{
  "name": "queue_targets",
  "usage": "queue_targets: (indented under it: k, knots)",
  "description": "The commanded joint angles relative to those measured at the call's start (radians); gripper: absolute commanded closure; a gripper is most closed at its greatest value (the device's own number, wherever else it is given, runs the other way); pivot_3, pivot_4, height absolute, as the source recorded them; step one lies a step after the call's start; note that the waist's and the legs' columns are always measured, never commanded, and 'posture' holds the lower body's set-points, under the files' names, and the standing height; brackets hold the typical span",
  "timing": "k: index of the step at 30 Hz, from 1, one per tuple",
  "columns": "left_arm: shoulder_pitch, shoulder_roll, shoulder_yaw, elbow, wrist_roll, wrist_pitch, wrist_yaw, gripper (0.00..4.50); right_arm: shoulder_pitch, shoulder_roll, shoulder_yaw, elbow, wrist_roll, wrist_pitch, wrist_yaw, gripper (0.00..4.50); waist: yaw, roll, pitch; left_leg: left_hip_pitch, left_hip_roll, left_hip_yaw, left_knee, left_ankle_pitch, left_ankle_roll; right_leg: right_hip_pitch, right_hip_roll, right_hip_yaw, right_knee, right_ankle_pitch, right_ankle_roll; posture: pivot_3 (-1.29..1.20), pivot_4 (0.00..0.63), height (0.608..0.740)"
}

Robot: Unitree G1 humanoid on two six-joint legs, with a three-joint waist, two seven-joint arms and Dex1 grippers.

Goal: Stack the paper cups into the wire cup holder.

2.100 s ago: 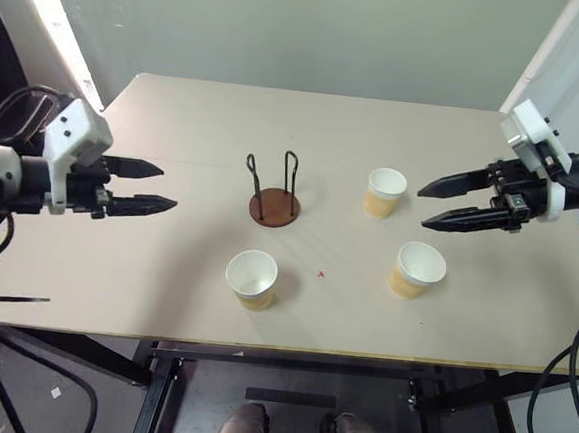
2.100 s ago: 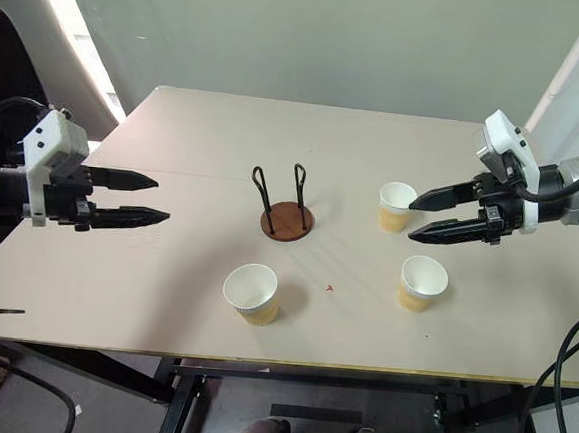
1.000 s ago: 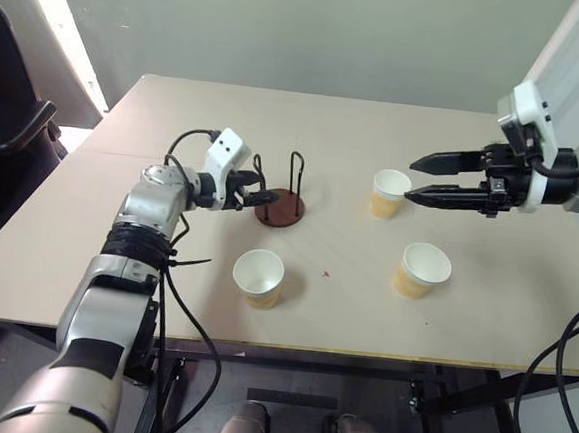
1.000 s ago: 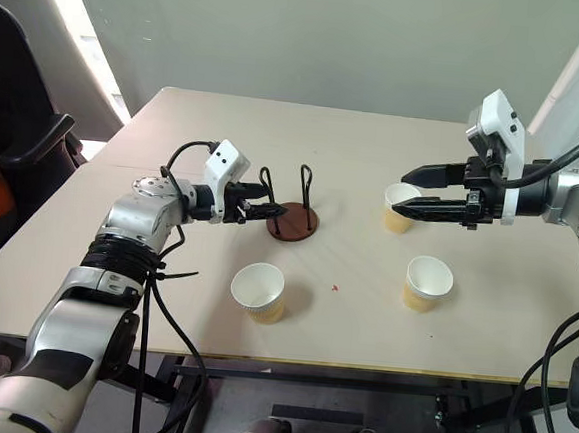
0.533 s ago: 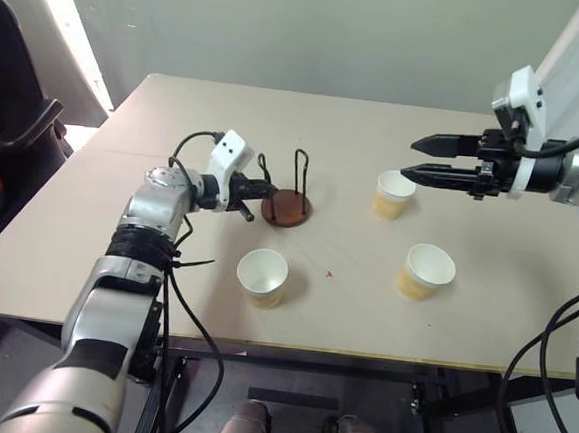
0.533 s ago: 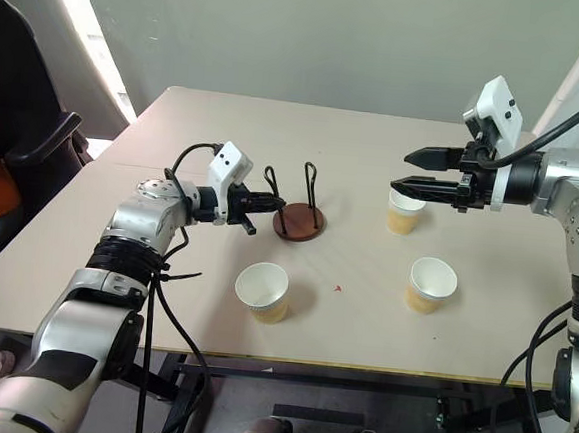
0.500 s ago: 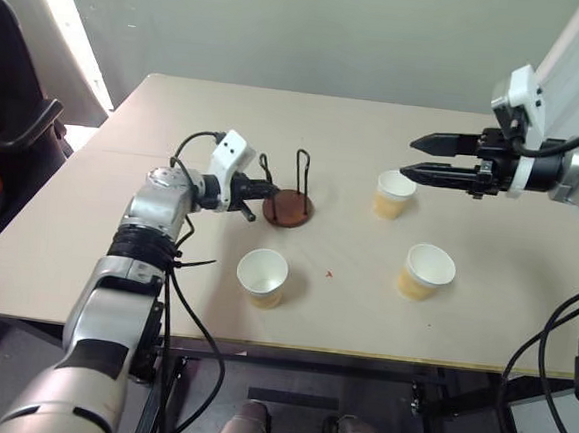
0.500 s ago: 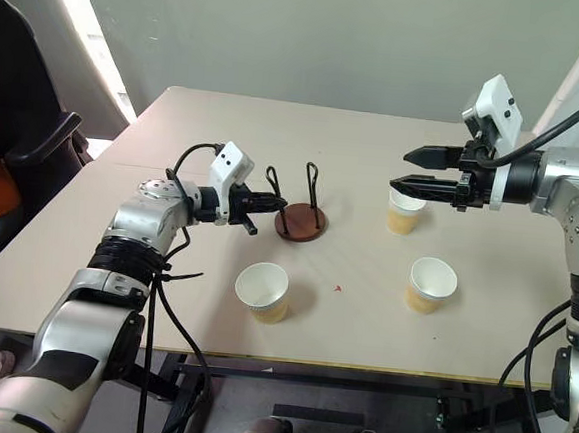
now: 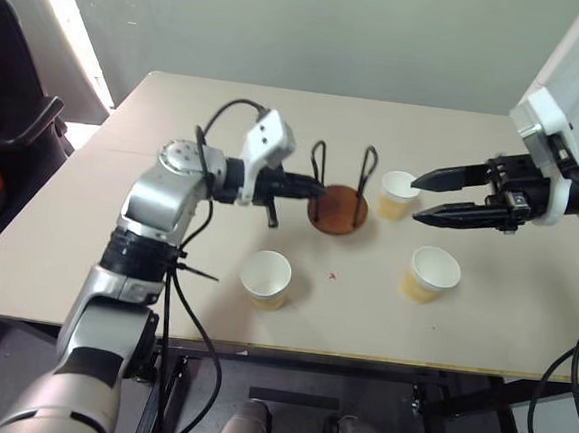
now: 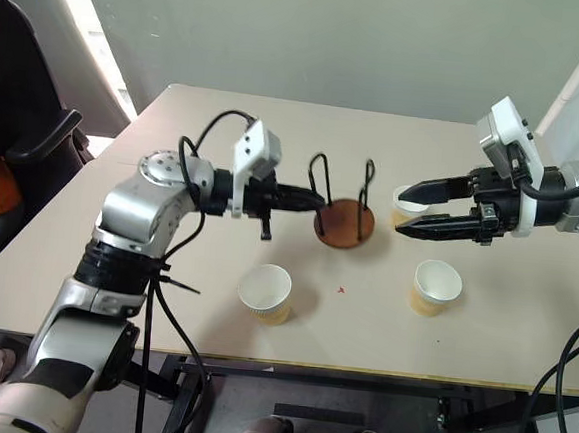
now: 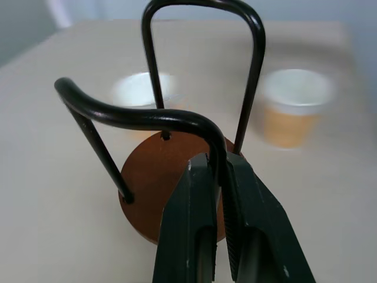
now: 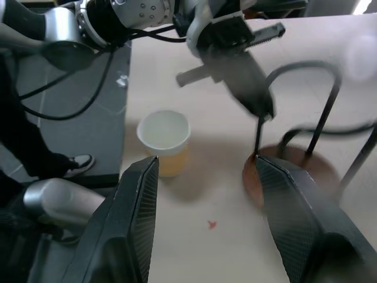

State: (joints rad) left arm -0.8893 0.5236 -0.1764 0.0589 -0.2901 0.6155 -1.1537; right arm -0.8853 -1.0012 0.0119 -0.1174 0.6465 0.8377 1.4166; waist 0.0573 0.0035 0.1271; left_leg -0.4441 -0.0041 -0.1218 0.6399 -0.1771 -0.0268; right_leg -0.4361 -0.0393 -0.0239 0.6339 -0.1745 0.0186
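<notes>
Round reddish-brown wire cup holder: matt disc base, wood-like; two loops of thin glossy black metal wire, smooth.
Three small tapered paper cups: matt paper, white inside, pale tan outer walls.
Pale beige table top: smooth, matt, laminate-like.
My left gripper: black matt plastic fingers.
My arms: brushed silver metal, white plastic housings.

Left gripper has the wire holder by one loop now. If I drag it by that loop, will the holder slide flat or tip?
The left gripper is shut on the top of one loop of the wire cup holder, well above its disc base, so a pull probably tilts it. The thin wire looks stiff yet smooth, so it might slip between the fingers. It looks light, likely sliding easily across the table.
</notes>
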Motion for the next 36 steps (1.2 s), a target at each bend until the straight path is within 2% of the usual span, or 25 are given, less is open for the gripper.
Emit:
queue_targets:
  k: [1, 4, 10, 18, 31, 34, 36]
  knots:
    - [0.019, 0.022, -0.014, -0.137, -0.035, 0.063, 0.000, 4.47, 0.002, -0.023, -0.038, -0.035, 0.028, 0.000, 0.011, 1.81, -0.001, 0.000, 0.000, 0.000, 0.000, 0.000, 0.001, 0.000, 0.000, 0.000, 0.000, 0.000, 0.001, 0.000, 0.000, 0.00, 0.150, 0.740]
    - [0.051, 0.048, -0.042, -0.198, -0.032, 0.089, 0.002, 4.47, 0.011, -0.030, -0.040, -0.043, 0.038, 0.003, 0.019, 1.81, -0.001, 0.000, 0.000, 0.001, 0.001, -0.001, 0.001, -0.006, 0.010, 0.000, 0.000, 0.000, 0.002, 0.001, 0.000, 0.00, 0.150, 0.740]
    - [0.101, 0.075, -0.077, -0.253, -0.024, 0.114, 0.032, 4.47, 0.030, -0.047, -0.022, -0.055, 0.033, -0.002, 0.024, 1.81, -0.002, 0.000, 0.000, 0.008, 0.001, -0.001, 0.001, -0.006, 0.010, 0.008, 0.000, 0.000, 0.000, -0.004, -0.009, 0.00, 0.150, 0.740]
    - [0.137, 0.111, -0.115, -0.280, -0.011, 0.117, 0.050, 4.47, 0.066, -0.076, 0.060, -0.033, -0.100, -0.077, 0.009, 1.81, -0.002, 0.000, 0.000, 0.008, 0.001, -0.001, 0.001, -0.007, 0.011, 0.010, -0.001, 0.000, -0.004, -0.004, -0.009, 0.00, 0.150, 0.740]
    - [0.141, 0.111, -0.174, -0.293, 0.016, 0.149, 0.074, 4.47, 0.085, -0.101, 0.094, 0.008, -0.197, -0.149, 0.040, 1.81, -0.002, 0.000, 0.000, 0.008, 0.001, -0.002, 0.001, -0.010, 0.011, 0.010, -0.001, 0.000, -0.005, -0.003, -0.007, 0.00, 0.150, 0.740]
    - [0.128, 0.105, -0.176, -0.277, 0.019, 0.156, 0.083, 3.66, 0.082, -0.100, 0.093, 0.013, -0.203, -0.152, 0.044, 1.81, -0.002, 0.000, 0.000, 0.008, 0.001, -0.002, 0.001, -0.010, 0.010, 0.011, -0.001, 0.000, -0.005, -0.003, -0.007, 0.00, 0.150, 0.740]
    - [0.120, 0.104, -0.174, -0.271, 0.017, 0.166, 0.085, 2.96, 0.080, -0.098, 0.095, 0.018, -0.208, -0.156, 0.045, 1.81, -0.002, 0.000, 0.000, 0.008, 0.001, -0.002, 0.001, -0.010, 0.010, 0.011, -0.001, 0.000, -0.005, -0.003, -0.007, 0.00, 0.150, 0.740]
